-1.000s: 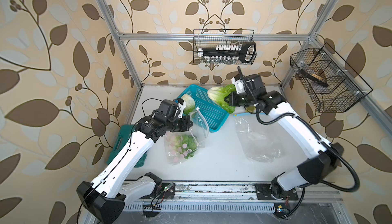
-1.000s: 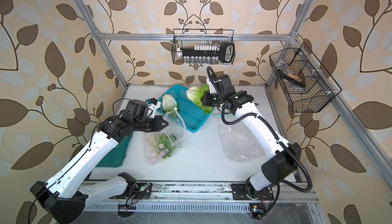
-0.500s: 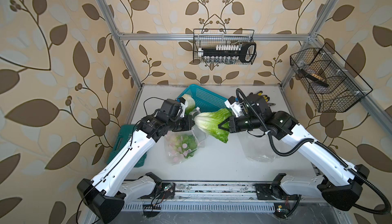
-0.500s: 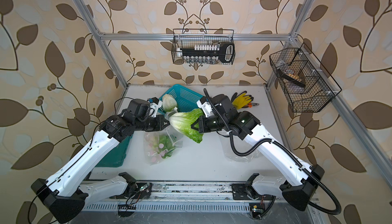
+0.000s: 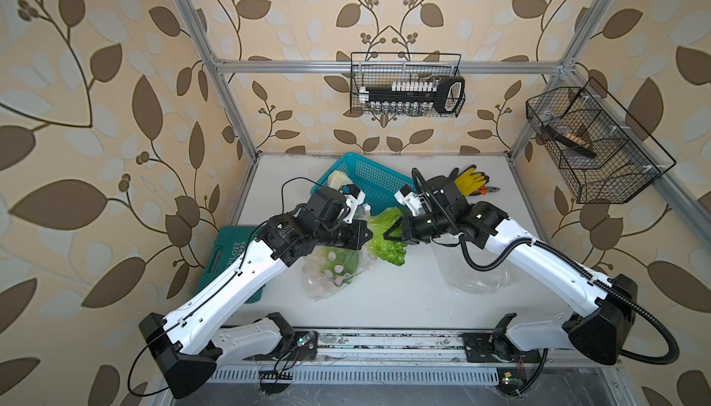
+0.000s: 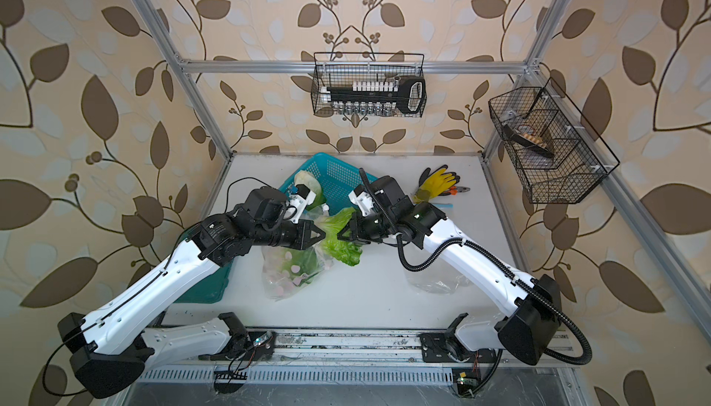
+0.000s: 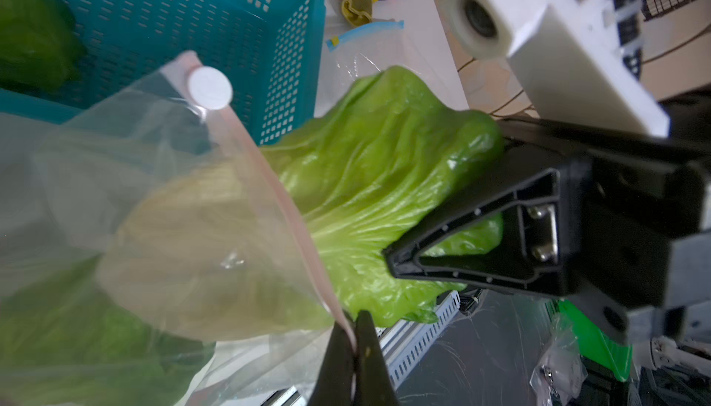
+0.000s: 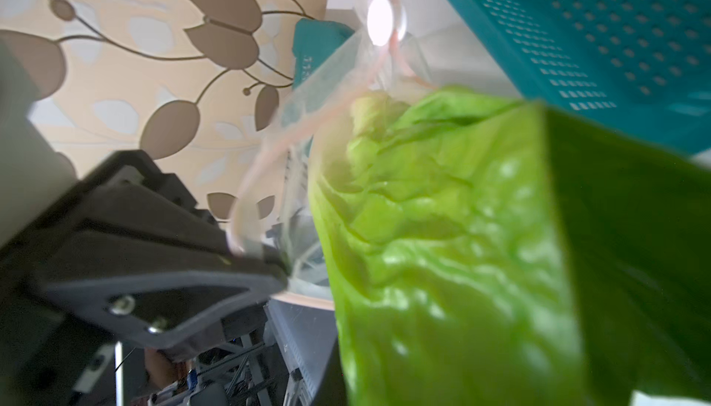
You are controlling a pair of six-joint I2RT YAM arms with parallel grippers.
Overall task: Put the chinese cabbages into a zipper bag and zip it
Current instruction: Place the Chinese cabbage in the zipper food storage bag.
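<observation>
- right claw (image 5: pixel 386 236) pinches the leafy end of a chinese cabbage (image 7: pixel 384 192). In the last second it has carried it from the blue basket (image 5: pixel 369 181) at the back edge of the table (image 5: pixel 384 308) to mid-table
- stalk end now sits inside the zipper bag (image 7: pixel 192 211) mouth, leaves still outside
- left claw (image 7: pixel 354 333) stays pressed together on the bag rim, holding it open
- bag already holds greens; another cabbage (image 5: pixel 338 179) waits in the basket, so loading isn't finished and zipping comes later

Both arms are extended from the near rail and bent inward toward the middle, with the wrists tilted partly downward so that the grippers face each other, tips nearly meeting. The left gripper (image 7: pixel 354 336) is clamped on the rim of the zipper bag (image 5: pixel 327 281). The right gripper (image 5: pixel 388 235) is closed on the leafy end of a chinese cabbage (image 5: pixel 389 254).
</observation>
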